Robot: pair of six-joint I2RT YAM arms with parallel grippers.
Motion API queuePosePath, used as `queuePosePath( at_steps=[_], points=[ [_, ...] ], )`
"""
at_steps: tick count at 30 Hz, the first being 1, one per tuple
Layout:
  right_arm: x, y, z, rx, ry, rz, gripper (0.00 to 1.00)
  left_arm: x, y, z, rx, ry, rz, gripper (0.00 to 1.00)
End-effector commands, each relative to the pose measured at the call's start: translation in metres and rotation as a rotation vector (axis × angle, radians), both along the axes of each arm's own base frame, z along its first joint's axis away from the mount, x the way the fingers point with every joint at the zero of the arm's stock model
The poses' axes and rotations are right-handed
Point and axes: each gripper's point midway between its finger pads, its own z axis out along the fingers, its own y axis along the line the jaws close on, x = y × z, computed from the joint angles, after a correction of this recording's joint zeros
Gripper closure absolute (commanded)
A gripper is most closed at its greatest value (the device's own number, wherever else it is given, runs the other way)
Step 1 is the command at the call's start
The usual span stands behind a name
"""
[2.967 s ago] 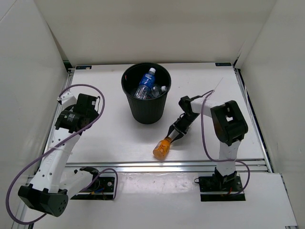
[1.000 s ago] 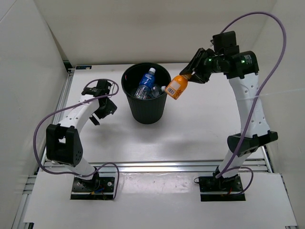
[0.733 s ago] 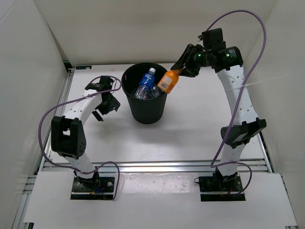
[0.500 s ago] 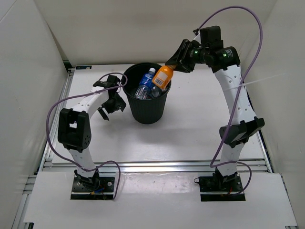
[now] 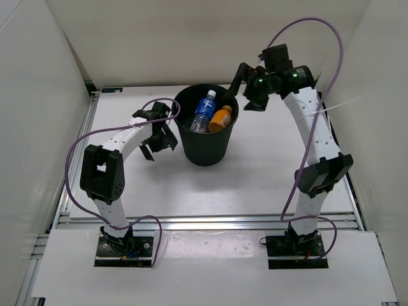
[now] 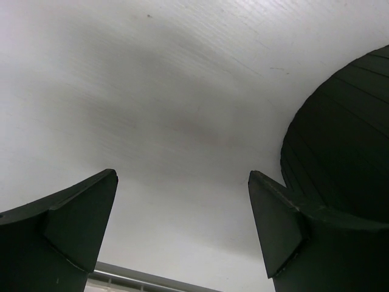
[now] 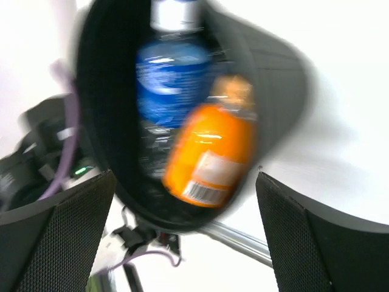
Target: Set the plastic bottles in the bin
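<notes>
Your right claw (image 5: 245,89) hangs over the far right edge of the bin (image 5: 207,145), jaws spread wide with nothing between them. The orange bottle (image 5: 220,118) lies inside the bin, below and to the left of that claw, clear of both jaws. It rests against the right inner wall. In the right wrist view, which is blurred, the orange bottle (image 7: 209,158) shows in the gap between the jaws but well down in the bin, its label towards the camera. Just beside it, on its left in the top view, the blue-label bottle (image 5: 205,108) stands tilted with its white cap up. What lies under these two you cannot make out.

Your left claw (image 5: 156,146) is low over the tabletop (image 6: 182,91), just beside the bin's left wall. It is wide open and holds nothing. Whether its nearer jaw touches the bin wall (image 6: 346,152) cannot be told.
</notes>
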Motion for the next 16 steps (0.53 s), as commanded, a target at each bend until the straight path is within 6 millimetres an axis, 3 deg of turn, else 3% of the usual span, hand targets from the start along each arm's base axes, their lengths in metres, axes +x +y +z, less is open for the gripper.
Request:
queuePosePath(
  at_steps=[1, 2, 6, 7, 12, 13, 16],
  points=[
    [-0.011, -0.068, 0.034, -0.111, -0.106, -0.159, 0.0, -0.004, 0.012, 0.032, 0.041, -0.071, -0.01, 0.0],
    [-0.015, -0.084, 0.049, -0.121, -0.154, -0.198, 0.0, -0.004, 0.014, 0.039, 0.047, -0.093, -0.015, 0.0],
    [-0.022, -0.114, 0.058, -0.132, -0.193, -0.248, 0.0, 0.009, 0.017, 0.099, 0.026, -0.3, -0.035, 0.0],
    [-0.023, -0.123, 0.064, -0.119, -0.202, -0.265, 0.0, 0.01, 0.019, 0.124, 0.016, -0.373, -0.033, 0.0],
    [-0.025, -0.132, 0.058, -0.089, -0.172, -0.254, 0.0, 0.016, 0.037, 0.211, 0.066, -0.668, -0.028, 0.0],
    [-0.029, -0.136, 0.056, -0.104, -0.165, -0.267, 0.0, 0.006, 0.047, 0.237, 0.082, -0.75, -0.012, 0.0],
    [-0.032, -0.14, 0.055, -0.125, -0.166, -0.275, 0.0, -0.016, 0.083, 0.27, 0.2, -0.893, 0.051, 0.0]
  ],
)
